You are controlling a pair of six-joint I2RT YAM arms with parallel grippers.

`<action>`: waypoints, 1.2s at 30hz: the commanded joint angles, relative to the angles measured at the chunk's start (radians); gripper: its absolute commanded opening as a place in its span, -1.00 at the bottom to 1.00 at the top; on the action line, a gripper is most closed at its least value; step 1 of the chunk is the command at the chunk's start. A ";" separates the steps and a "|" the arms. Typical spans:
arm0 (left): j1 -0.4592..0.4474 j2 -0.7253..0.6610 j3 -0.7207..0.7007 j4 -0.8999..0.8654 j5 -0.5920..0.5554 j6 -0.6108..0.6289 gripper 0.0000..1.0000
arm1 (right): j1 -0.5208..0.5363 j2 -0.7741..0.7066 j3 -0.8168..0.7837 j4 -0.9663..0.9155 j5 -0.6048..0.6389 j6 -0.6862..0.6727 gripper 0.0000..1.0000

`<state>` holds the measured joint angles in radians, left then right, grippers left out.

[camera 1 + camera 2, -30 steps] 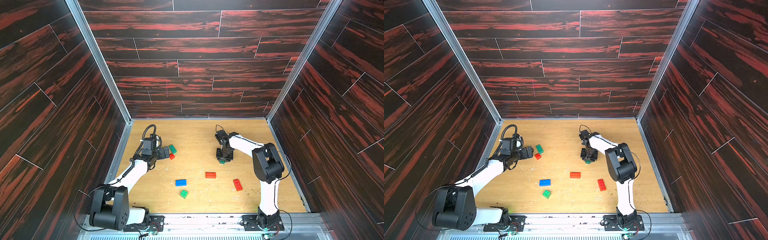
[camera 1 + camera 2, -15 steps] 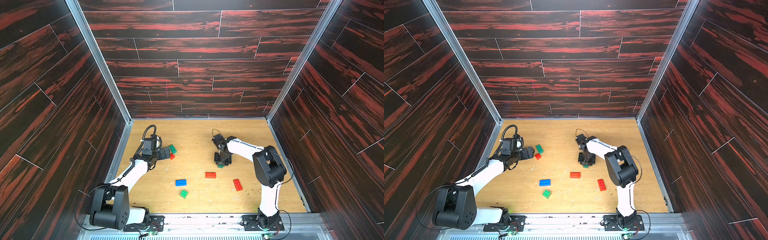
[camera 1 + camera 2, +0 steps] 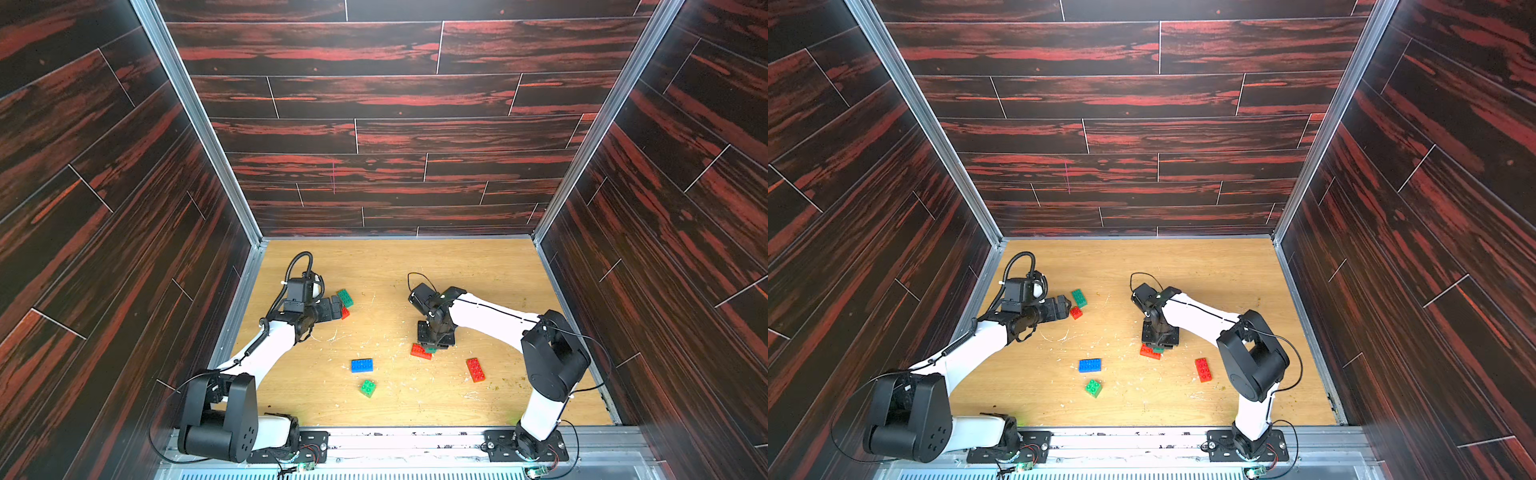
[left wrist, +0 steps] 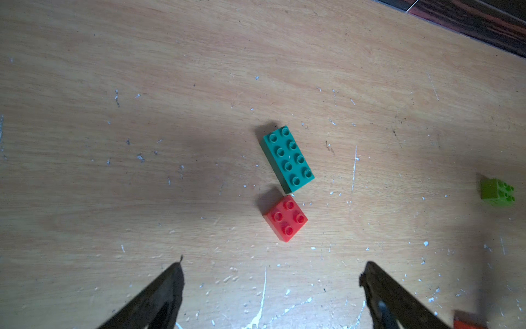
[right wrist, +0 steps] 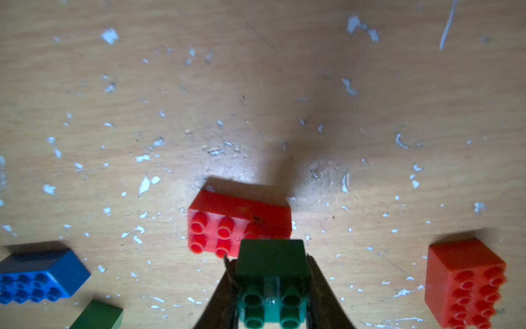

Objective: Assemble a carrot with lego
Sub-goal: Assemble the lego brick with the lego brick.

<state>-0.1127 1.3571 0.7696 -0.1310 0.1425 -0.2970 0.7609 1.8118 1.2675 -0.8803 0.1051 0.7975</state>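
Observation:
The lego lies as loose bricks on the wooden floor; no carrot shows. My right gripper (image 3: pixel 434 345) (image 5: pixel 269 258) is shut on a small dark green brick (image 5: pixel 271 262), held over one end of a red 2x4 brick (image 3: pixel 420 351) (image 5: pixel 239 220); whether they touch I cannot tell. My left gripper (image 3: pixel 336 307) (image 4: pixel 272 269) stands open and empty, just short of a small red brick (image 4: pixel 286 218) (image 3: pixel 1076 312) and a teal 2x4 brick (image 4: pixel 287 158) (image 3: pixel 345 297).
A blue 2x4 brick (image 3: pixel 362 365) (image 5: pixel 37 276) and a small green brick (image 3: pixel 368 387) lie front centre. Another red 2x4 brick (image 3: pixel 475 369) (image 5: pixel 464 282) lies to the right. A lime brick (image 4: pixel 497 192) shows in the left wrist view. Wood-panel walls enclose the floor.
My right gripper has carried the small green brick forward, down to the red 2x4 brick. The left arm has hardly moved.

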 commanded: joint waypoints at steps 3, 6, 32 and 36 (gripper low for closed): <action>-0.004 -0.030 -0.008 -0.009 0.006 -0.005 0.97 | 0.009 -0.052 -0.040 -0.038 0.007 0.057 -0.59; -0.005 -0.030 -0.008 -0.009 0.005 -0.004 0.97 | 0.010 -0.055 -0.069 -0.010 0.000 0.075 -0.59; -0.008 -0.044 -0.003 -0.019 -0.002 0.012 0.97 | -0.011 0.054 -0.081 0.030 0.012 0.143 -0.65; -0.008 -0.047 -0.004 -0.021 -0.003 0.012 0.97 | -0.029 0.068 -0.083 0.046 -0.003 0.142 -0.66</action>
<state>-0.1181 1.3418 0.7696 -0.1371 0.1421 -0.2955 0.7479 1.8133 1.2175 -0.8474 0.0937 0.9257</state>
